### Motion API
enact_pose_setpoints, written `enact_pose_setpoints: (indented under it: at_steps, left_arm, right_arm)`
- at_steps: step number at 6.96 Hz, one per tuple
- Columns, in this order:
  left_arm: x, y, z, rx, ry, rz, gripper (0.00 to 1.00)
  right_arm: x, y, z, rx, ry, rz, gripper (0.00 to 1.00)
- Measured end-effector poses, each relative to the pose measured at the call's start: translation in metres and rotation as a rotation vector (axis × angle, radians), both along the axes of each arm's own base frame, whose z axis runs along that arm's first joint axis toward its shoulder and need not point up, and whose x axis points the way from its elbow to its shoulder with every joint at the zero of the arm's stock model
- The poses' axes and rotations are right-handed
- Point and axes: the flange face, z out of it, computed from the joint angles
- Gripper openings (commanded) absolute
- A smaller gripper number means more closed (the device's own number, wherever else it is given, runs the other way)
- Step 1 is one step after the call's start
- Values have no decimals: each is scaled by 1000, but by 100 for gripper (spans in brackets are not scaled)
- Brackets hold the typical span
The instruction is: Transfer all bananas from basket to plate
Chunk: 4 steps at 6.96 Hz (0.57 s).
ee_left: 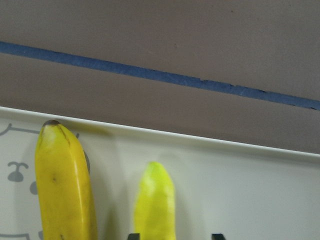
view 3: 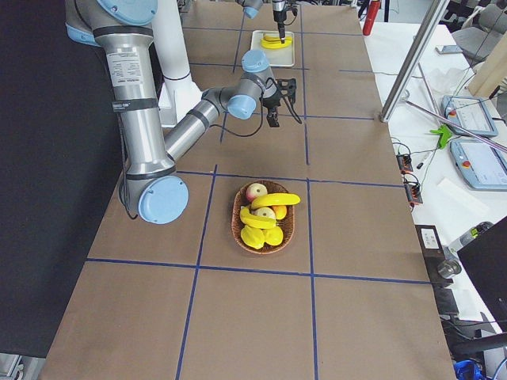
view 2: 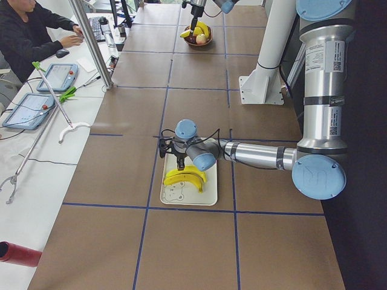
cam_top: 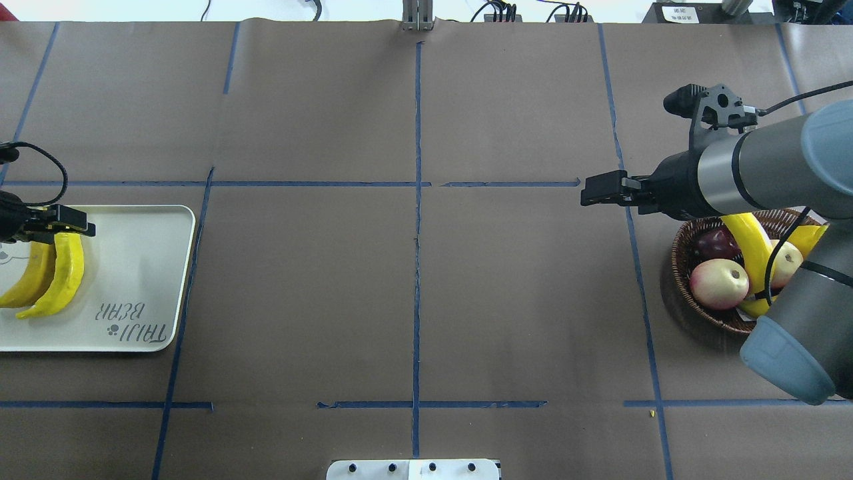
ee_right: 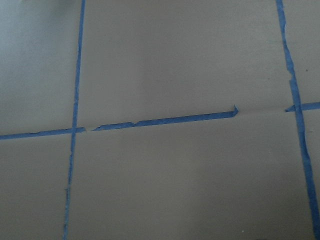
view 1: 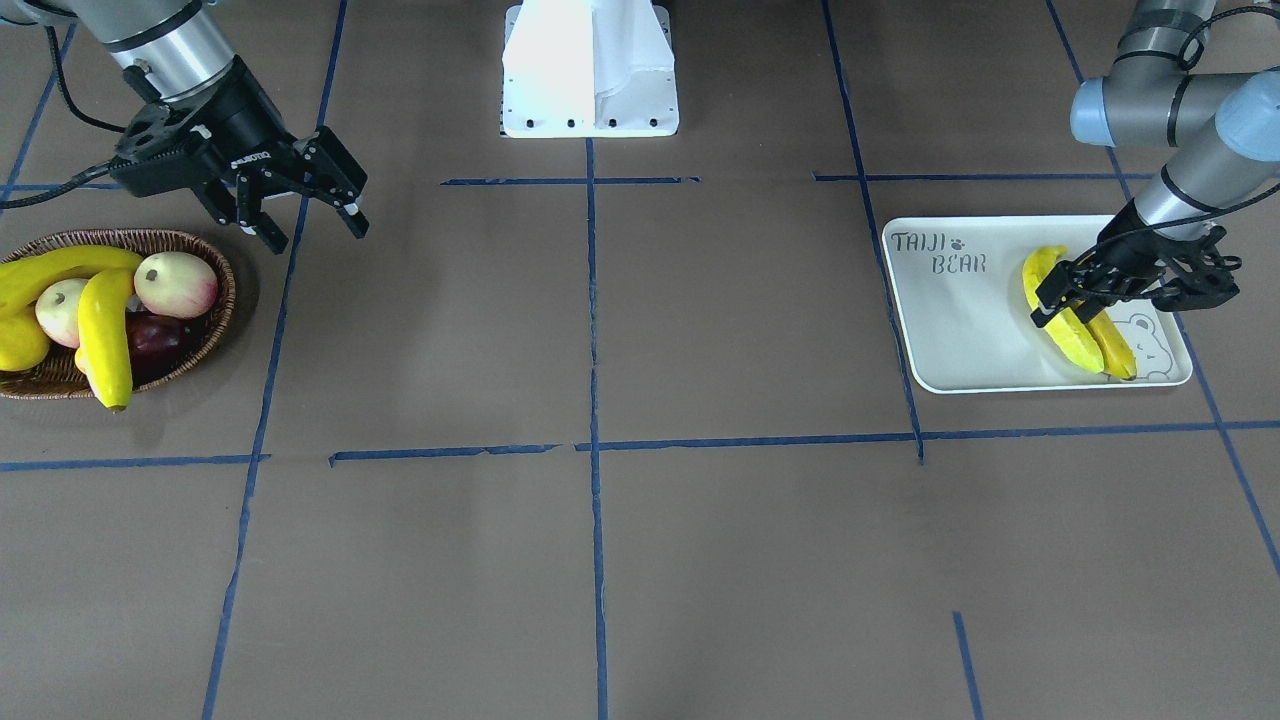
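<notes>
Two bananas lie side by side on the off-white plate (view 1: 950,330): a greenish-yellow banana (view 1: 1058,318) and a deeper yellow banana (view 1: 1116,347). My left gripper (view 1: 1048,305) is low over them, open, its fingers astride the greenish banana (ee_left: 155,205) with a gap on one side. In the brown wicker basket (view 1: 212,330), one banana (view 1: 105,335) hangs over the front rim and another banana (view 1: 60,268) lies across the back. My right gripper (view 1: 310,222) hovers open and empty just beside the basket, toward the table's middle.
The basket also holds two peach-coloured round fruits (view 1: 176,283), a dark red fruit (view 1: 152,340) and a yellow fruit (view 1: 20,345) at its edge. The robot's white base (view 1: 590,70) stands at the table's middle rear. Blue tape lines cross the brown table.
</notes>
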Motion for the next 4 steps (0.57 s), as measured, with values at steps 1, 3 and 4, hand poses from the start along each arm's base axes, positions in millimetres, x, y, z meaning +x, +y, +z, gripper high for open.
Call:
enact_pose_setpoints:
  at_steps: [1,3,4]
  left_arm:
    - [2,-1,-10,3,22,12,100]
    - [-5,-15,-44,-18,122,37,100]
    - [-10,-22,-64,-38,173,35,100]
  right_arm:
    - [11,1,23,15,46,-19,100]
    - [45,8,75,26,139,-62,100]
    - [72,13,101,0,145,-84,100]
